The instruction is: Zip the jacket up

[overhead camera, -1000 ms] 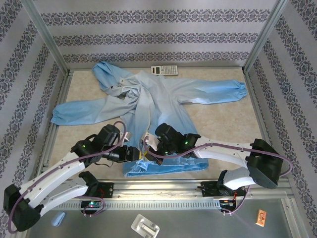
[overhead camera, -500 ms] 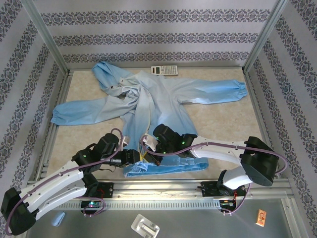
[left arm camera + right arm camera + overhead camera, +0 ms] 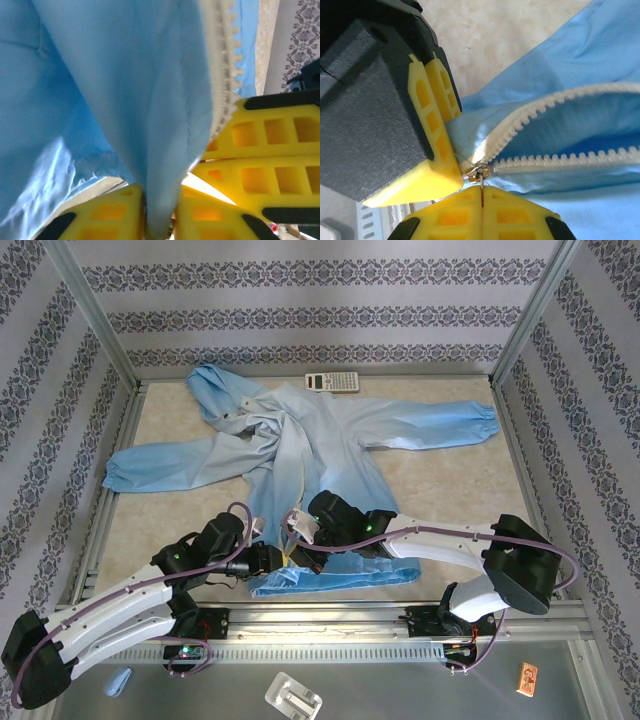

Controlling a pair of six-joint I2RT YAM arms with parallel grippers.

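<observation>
Sleeves (image 3: pixel 170 465) out to either side, the jacket (image 3: pixel 300 450) lies flat on the table (image 3: pixel 450 490), its long axis running from the hood (image 3: pixel 215 390) at the far left to the hem (image 3: pixel 335 577) at the near edge, with the zipper (image 3: pixel 555 102) parted. The left gripper (image 3: pixel 160 220) is pinched on a fold of blue fabric by the hem. Touching it, the right gripper (image 3: pixel 482 192) has its fingers pressed together on the zipper pull (image 3: pixel 481 175), where the two tooth rows meet.
</observation>
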